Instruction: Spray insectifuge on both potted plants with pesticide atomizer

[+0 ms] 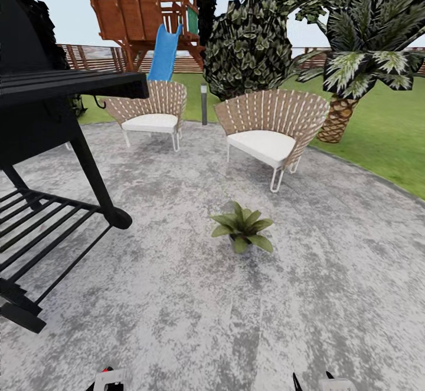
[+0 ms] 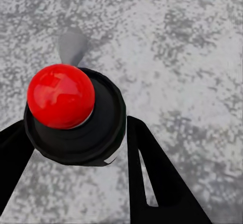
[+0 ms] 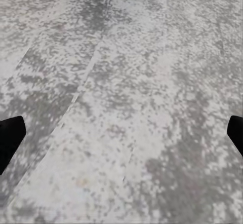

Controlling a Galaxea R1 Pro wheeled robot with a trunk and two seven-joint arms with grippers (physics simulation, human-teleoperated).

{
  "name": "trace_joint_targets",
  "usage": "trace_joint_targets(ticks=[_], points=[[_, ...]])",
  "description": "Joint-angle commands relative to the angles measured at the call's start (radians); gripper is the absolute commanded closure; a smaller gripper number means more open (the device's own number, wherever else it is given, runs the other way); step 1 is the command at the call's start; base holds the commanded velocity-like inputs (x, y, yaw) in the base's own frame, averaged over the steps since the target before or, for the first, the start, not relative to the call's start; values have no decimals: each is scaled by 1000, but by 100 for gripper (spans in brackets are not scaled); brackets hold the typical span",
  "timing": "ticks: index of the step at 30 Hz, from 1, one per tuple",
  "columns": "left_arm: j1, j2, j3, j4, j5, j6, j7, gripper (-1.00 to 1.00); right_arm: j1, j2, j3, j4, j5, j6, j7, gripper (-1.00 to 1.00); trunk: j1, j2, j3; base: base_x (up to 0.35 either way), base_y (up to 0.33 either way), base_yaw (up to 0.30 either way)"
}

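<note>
Closest to you, your left gripper (image 2: 76, 148) is clamped around a dark round-bodied bottle with a glossy red ball cap (image 2: 61, 96), its black fingers (image 2: 152, 178) pressed against either side of the body; going by the task this looks to be the pesticide atomizer (image 2: 96, 127), though the cap here reads red rather than green. Treat it as a light, rigid, smooth-walled thing that could twist or slide in the jaws, so keep the hold low on the wide body, below the cap, and leave the nozzle end free to spray. Your right gripper (image 3: 121, 133) hangs over the mottled grey stone patio (image 3: 126, 82) with its fingertips (image 3: 10, 135) spread wide apart and nothing between them. In the head view, a potted plant (image 1: 242, 227), a low rosette of broad pointed leaves, sits on the patio ahead of you and slightly right of centre, still well apart from both arms. The black grill (image 1: 41, 114) stands on your left. Beyond the plant are two wicker chairs (image 1: 273, 128) with white cushions, a grey bollard light (image 1: 204, 103) between them, then lawn (image 1: 378, 137), a palm (image 1: 354, 72) and a wooden playhouse with a blue slide (image 1: 165, 55).
</note>
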Motion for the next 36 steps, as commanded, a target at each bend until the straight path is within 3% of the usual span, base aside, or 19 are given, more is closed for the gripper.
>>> trace_joint_targets(ticks=[1,25,36], points=[[-1,0,2,1,0,-3,-1,100,0,0,0,0,0,-3,0,-100,0,0,-1,114,150,-6],[-1,1,3,1,4,-5,-1,100,0,0,0,0,0,-3,0,-100,0,0,-1,27,28,-263],[-1,1,3,1,5,-5,-1,100,0,0,0,0,0,-3,0,-100,0,0,-1,0,248,-293]])
